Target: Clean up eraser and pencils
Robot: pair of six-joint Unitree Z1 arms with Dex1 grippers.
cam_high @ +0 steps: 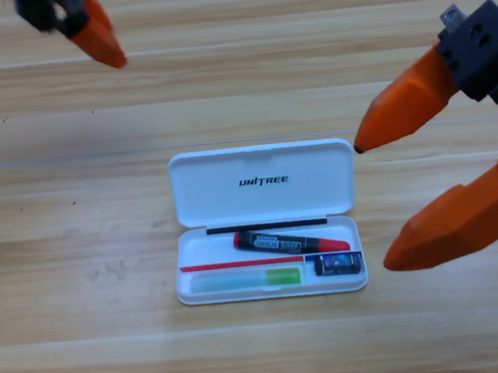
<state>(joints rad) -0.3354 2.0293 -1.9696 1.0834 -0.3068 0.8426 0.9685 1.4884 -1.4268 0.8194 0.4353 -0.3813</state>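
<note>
The white case (262,181) lies open in the middle of the table. Inside its tray, the black pencil with red ends (290,242) lies slanted at the top. The pale pencil with a lime-green end (245,279) lies along the front. The dark eraser (339,265) sits in the tray's right front corner. My right gripper (377,208) is open at the right edge, its orange jaws spread wide just right of the case, holding nothing. My left gripper (93,34) shows at the top left, far from the case.
The case's lid (260,163) stands folded back behind the tray. Bare wooden table (88,343) surrounds the case on all sides.
</note>
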